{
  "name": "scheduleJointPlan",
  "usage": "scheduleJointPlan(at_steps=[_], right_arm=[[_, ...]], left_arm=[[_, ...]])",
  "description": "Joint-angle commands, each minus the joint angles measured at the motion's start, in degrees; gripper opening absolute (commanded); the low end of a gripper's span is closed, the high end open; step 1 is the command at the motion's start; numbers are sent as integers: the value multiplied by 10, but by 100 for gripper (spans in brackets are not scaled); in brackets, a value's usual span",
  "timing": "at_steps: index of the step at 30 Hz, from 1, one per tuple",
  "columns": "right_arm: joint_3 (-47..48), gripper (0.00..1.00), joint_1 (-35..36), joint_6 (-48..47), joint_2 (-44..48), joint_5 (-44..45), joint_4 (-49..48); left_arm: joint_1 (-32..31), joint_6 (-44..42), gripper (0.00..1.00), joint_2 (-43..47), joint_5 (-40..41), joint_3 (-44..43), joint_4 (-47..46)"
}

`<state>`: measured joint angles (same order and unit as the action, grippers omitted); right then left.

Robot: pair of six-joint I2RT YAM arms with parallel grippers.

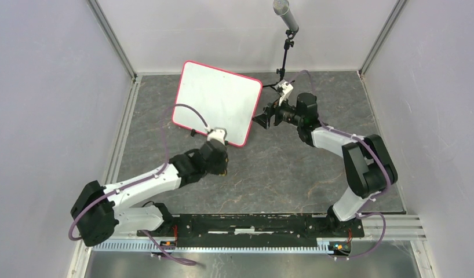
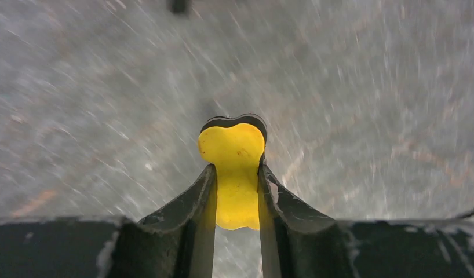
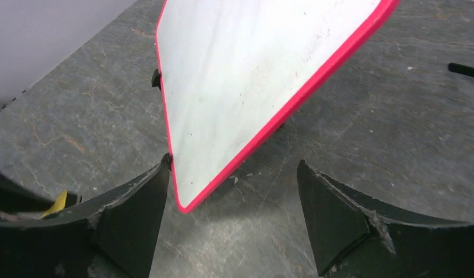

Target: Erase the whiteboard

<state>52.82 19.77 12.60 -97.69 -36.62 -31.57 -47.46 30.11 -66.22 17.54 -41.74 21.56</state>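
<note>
The rectangular, red-pink-rimmed whiteboard (image 1: 217, 101) sits toward the back of the grey marbled table (image 1: 281, 168), its face bare of writing. The left claw (image 2: 236, 172) clenches a yellow, black-backed eraser pad (image 2: 232, 145) over the table just off the board's near edge. The right claw (image 3: 233, 168) is spread wide about a board corner, probably to steady it.

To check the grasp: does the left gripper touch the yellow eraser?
Touching. Left wrist view: left gripper shut on the eraser, both fingers against its sides.

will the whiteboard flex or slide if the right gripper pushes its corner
Probably stiff: the whiteboard shows a flat face and straight pink rim. It may slide, pivot or tip, since it stands at a slant on small black feet on the table. Likely light, being thin.
</note>
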Motion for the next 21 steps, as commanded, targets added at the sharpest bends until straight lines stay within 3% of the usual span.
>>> scheduleJointPlan(at_steps=[1,6,12,16,21], right_arm=[[-34,89,0,-51,81,69,52],[-60,97,-1,-79,174,148,152],[-138,98,1,-78,377,210,306],[-147,98,2,-77,524,269,453],[-107,98,2,-67,671,335,595]], left_arm=[[-95,82,36,-10,34,19,35],[-145,87,51,-49,34,16,36],[-148,72,86,-45,23,28,27],[-148,70,90,28,26,15,39],[-147,44,94,186,41,-20,55]])
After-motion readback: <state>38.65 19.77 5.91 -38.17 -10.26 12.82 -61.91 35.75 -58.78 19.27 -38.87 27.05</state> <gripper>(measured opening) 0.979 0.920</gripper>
